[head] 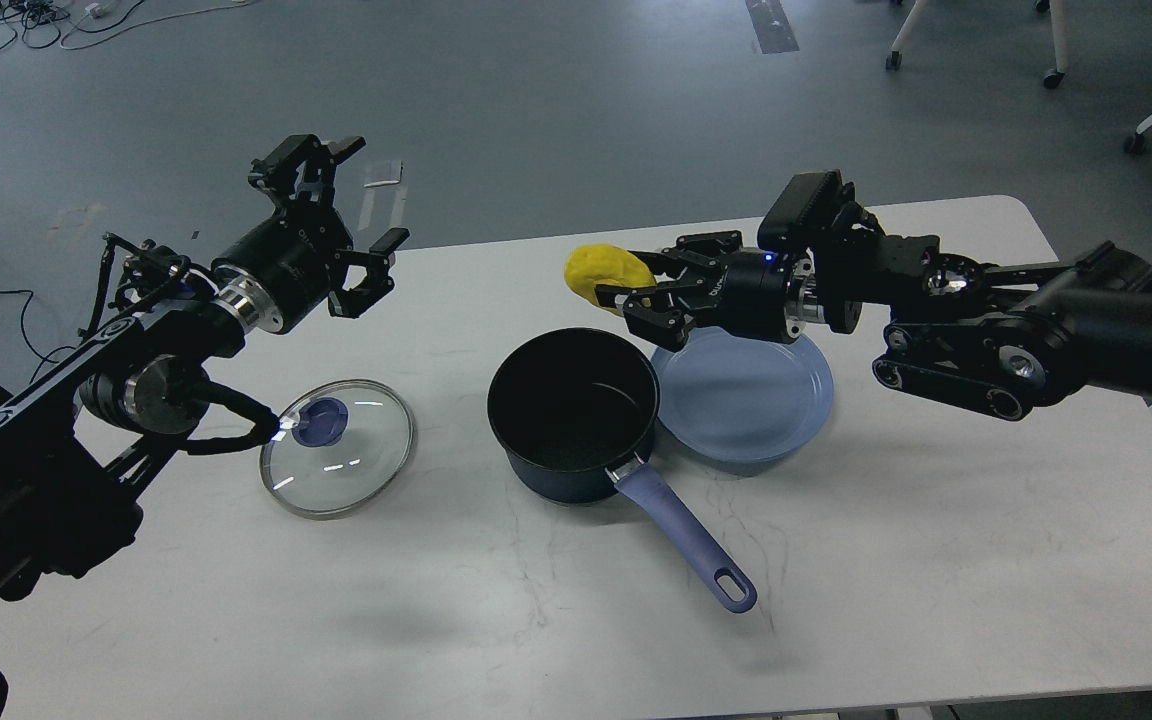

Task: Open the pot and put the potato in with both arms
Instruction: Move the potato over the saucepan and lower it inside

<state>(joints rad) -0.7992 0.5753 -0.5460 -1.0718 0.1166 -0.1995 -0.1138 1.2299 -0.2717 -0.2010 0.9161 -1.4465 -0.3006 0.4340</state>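
The pot (pixel 573 410), dark navy with a black inside, stood open and upright, its lavender handle (pixel 684 535) pointing toward 5 o'clock. The potato (pixel 606 273), yellow and lumpy, hung above its rim at 12 o'clock, gripped by the right tool (pixel 639 290).

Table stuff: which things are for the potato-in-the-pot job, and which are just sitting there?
For the job:
- pot, open
- potato, held in the right hand
- glass lid, already off
- left hand, open and empty

Just sitting:
- blue plate
- white table
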